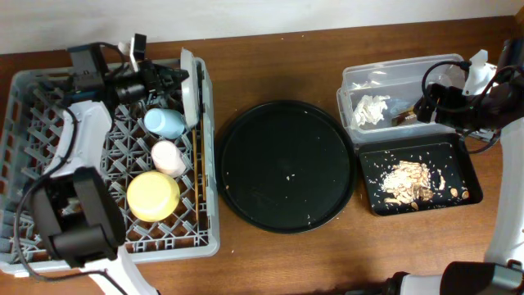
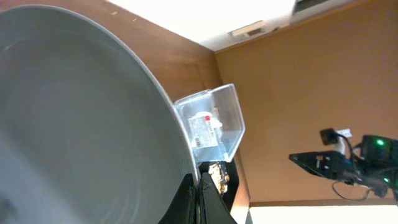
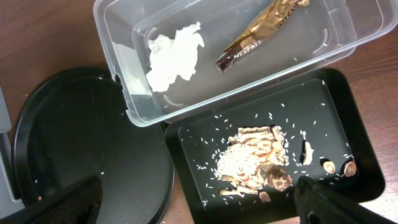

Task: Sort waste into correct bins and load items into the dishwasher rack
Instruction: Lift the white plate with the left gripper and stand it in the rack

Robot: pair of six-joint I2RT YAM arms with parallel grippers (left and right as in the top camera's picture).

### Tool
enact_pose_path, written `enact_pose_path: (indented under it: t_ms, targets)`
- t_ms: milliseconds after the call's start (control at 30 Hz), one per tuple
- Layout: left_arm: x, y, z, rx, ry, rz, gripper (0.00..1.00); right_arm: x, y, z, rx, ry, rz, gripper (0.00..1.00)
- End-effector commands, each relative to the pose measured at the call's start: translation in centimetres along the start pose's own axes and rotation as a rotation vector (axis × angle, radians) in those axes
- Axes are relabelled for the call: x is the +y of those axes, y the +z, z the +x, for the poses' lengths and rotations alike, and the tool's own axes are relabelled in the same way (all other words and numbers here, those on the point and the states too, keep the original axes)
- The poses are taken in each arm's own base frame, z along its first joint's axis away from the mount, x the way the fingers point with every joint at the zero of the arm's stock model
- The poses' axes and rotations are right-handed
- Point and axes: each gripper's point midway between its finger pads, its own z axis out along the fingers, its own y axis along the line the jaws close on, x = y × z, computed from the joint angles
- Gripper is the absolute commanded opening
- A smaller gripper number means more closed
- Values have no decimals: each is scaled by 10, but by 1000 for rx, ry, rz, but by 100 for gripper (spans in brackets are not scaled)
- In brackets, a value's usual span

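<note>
plate (image 1: 189,86) is being held upright at right side of rack (image 1: 24,106) | its rim is being pinched by left gripper (image 2: 199,194) | right gripper (image 3: 199,204) is being held spread, empty | handling — stiff, smooth, probably slippery and breakable; rim hold judged best

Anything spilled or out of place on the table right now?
Only minor: a few pale grains are scattered on the round tray, outside the scrap tray beside it. Napkin and wrapper sit in the tub; nothing looks tipped or broken.
</note>
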Motion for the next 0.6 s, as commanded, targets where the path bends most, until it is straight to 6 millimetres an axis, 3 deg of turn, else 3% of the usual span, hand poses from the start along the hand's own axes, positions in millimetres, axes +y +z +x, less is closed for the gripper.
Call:
enact_pose_path:
  t_ms: [0,33,133,200,333,367,433,500,533,567]
  targets:
    - [20,4,4,6,-33,-8,19,-2,-1,0,-2,7,7,99]
    - [15,4,1,4,-8,10,42,-2,-1,0,-3,7,7,99]
    - [-1,-4,-6,-12,37,34,99,-2,-1,0,-3,7,7,99]
    - [-14,-17,-14,-43,70,27,99,-2,-1,0,-3,7,7,99]
    - [-78,-56,-19,-108,153,11,99,-2,-1,0,-3,7,7,99]
    - [-83,-62,-18,-133,134,-51,99,-2,-1,0,-3,7,7,99]
    - [-74,-87,-11,-220,139,-370,99,-2,-1,0,-3,7,7,99]
    - [-39,-141,4,-301,123,-893,99,-2,-1,0,-3,7,7,99]
    - [-32,-160,12,-314,114,-1058,99,-2,-1,0,-3,7,7,99]
    - [-30,-165,18,-307,114,-1130,99,-2,-1,0,-3,6,7,99]
